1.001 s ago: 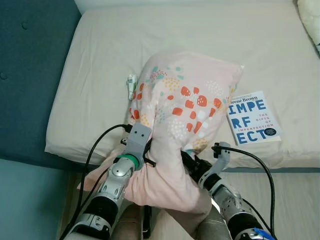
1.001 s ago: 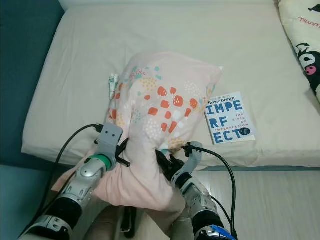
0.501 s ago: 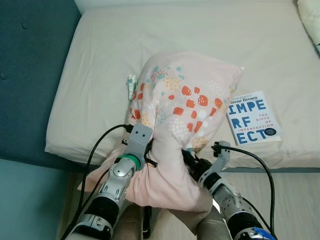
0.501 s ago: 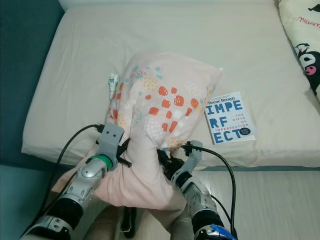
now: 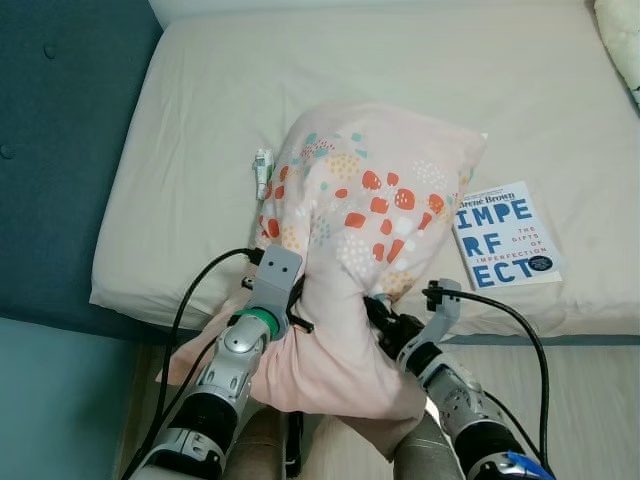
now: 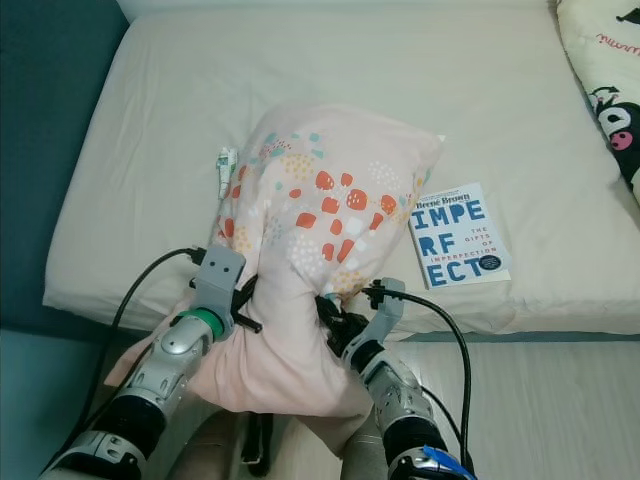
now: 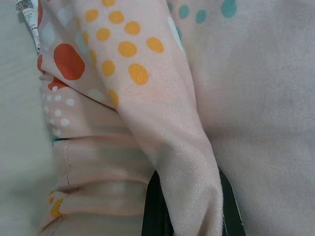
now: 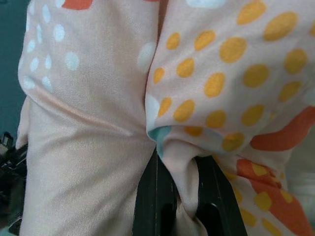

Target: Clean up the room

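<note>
Nearest the camera, two silver robot arms reach up from below and hold a pink pillow (image 5: 350, 250) printed with orange, yellow and teal spots. The left gripper (image 7: 189, 206) pinches a fold of the pillowcase, its black fingers clamped on the cloth. The right gripper (image 8: 179, 196) does the same on the pillow's other side, fingers closed on a bunched fold. The pillow's lower end hangs over the bed's front edge; its upper part rests on the cream mattress (image 5: 200, 120). Just beside the pillow lie a small tube (image 5: 262, 170) and a blue-lettered book (image 5: 505, 237). A patterned pillow (image 6: 610, 90) sits at the far corner
</note>
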